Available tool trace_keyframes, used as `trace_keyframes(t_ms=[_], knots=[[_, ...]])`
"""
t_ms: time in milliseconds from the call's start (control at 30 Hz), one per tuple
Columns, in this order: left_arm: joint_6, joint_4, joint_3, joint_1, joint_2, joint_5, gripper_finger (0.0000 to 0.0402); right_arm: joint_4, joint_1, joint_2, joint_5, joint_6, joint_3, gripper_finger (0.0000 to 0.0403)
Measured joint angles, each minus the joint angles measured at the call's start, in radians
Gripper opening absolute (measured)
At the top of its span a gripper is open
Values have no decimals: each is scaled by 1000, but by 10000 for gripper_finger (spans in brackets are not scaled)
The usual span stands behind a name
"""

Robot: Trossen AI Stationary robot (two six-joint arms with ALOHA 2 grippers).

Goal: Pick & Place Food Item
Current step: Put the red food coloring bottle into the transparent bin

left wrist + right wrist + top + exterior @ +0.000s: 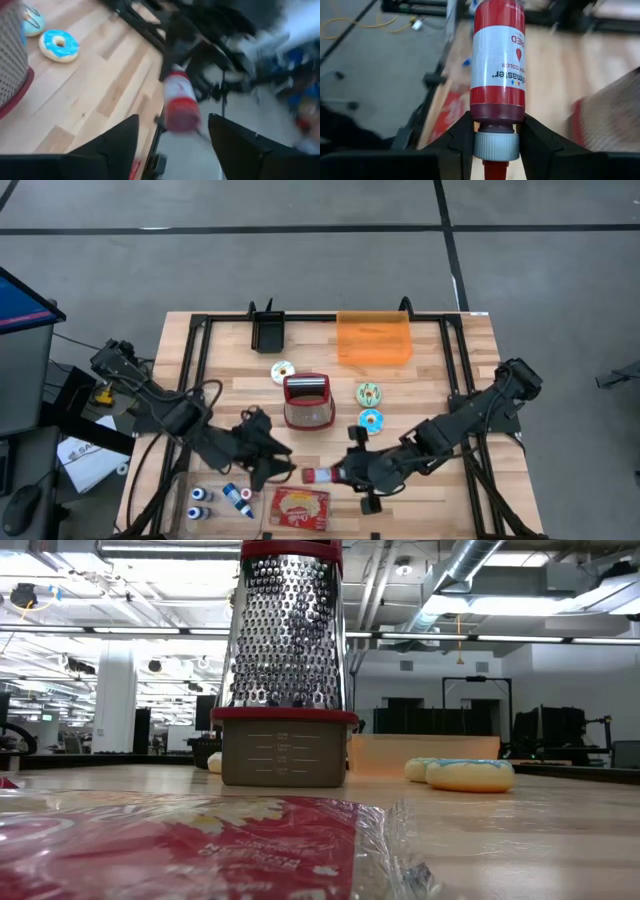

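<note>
Near front edge of table [440, 395]: red snack packet [300, 508] lying flat, filling the low view's foreground, print blurred and unreadable there; beside it toward the left arm's side, small blue-capped vials [238, 500], labels too small to read.

Just behind the packet: right gripper [345, 472] clamped on red food-colouring bottle [498, 65]; fingers pinching the grey cap [496, 145], body sticking out past the fingertips; bottle held clear of the wood, roughly level, pointing toward the left arm; label partly legible, "RED" plus a cut-off brand word; nozzle tip cropped at frame edge.

Left gripper [283, 470] facing the bottle's far end, fingers spread wide, nothing between them; bottle just ahead of the fingertips in left wrist view, heavily motion-smeared; touching or not, cannot tell.

Mid table: box grater [308, 400] with red rim, upright, top cropped in low view; blue-iced donut [370, 419] and green-iced donut [368, 392] to its right-arm side; a third iced piece [282, 371] behind-left, detail unclear.

Far edge: orange translucent bin [374, 338] and black tray [268, 330]; contents of either not visible.

Both arms out of shot in low view.
</note>
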Motion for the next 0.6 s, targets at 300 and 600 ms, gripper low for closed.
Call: trace_keyframes(t_ms=[300, 600], knots=[[-51, 178, 1, 15, 1, 0, 298, -100, -4, 74, 104, -93, 197, 113], [-72, 179, 1, 15, 41, -4, 287, -97, -5, 93, 150, -96, 232, 114]])
